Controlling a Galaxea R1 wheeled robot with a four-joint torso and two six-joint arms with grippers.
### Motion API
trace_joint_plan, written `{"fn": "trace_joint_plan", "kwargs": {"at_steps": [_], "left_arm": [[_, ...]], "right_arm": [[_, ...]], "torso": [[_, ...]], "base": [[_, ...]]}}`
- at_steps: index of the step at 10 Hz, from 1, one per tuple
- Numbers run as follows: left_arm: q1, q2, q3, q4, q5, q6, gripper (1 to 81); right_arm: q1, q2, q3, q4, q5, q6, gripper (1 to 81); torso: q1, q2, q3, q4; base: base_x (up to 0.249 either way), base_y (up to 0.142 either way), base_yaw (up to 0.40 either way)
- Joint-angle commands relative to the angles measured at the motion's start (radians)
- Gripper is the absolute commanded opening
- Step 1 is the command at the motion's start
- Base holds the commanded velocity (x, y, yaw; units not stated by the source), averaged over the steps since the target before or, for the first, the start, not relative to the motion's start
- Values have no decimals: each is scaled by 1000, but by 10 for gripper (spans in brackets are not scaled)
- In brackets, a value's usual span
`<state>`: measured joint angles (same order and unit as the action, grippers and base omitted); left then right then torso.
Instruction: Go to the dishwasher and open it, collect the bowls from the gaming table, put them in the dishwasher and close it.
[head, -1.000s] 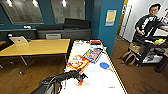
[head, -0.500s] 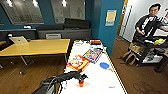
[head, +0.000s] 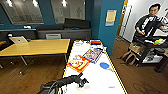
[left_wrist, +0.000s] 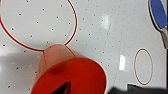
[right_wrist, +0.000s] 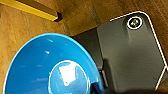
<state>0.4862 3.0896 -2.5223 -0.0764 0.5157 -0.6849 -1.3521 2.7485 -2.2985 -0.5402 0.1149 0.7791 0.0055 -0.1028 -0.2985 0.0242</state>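
The gaming table (head: 113, 75) has a glossy white top and a yellow rim and runs away from me. One blue bowl (head: 104, 65) lies on it towards the right side, and its edge also appears in the left wrist view (left_wrist: 158, 12). My left gripper (head: 83, 82) hangs low over the near part of the top, right by a red cone-shaped piece (left_wrist: 70, 72). In the right wrist view a second blue bowl (right_wrist: 50, 70) sits close up above the wooden floor, held at its rim by my right gripper (right_wrist: 100, 88). The dishwasher is out of view.
Two board-game boxes (head: 78, 62) (head: 93, 54) lie mid-table beyond my left arm. A wooden table (head: 37, 46) stands to the left. A person (head: 147, 25) stands by a dark cart (head: 150, 47) at the right. The table's yellow rim (right_wrist: 32, 10) runs beside my dark base (right_wrist: 130, 55).
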Motion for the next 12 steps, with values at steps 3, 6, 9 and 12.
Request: {"fn": "trace_joint_plan", "kwargs": {"at_steps": [3,6,9,12], "left_arm": [[-111,29,140,202,73,-2,10],[-123,0,226,224,81,1,10],[-192,-161,563,236,69,1,10],[-220,-381,897,290,-49,1,10]], "right_arm": [[47,-14,16,-18,-18,-1,10],[46,-14,18,-17,-18,-1,10],[46,-17,16,-17,-18,0,10],[49,-17,18,-17,-18,0,10]], "torso": [[0,0,0,0],[0,0,0,0],[0,0,0,0],[0,0,0,0]], "base": [[0,0,0],[0,0,0],[0,0,0],[0,0,0]]}}
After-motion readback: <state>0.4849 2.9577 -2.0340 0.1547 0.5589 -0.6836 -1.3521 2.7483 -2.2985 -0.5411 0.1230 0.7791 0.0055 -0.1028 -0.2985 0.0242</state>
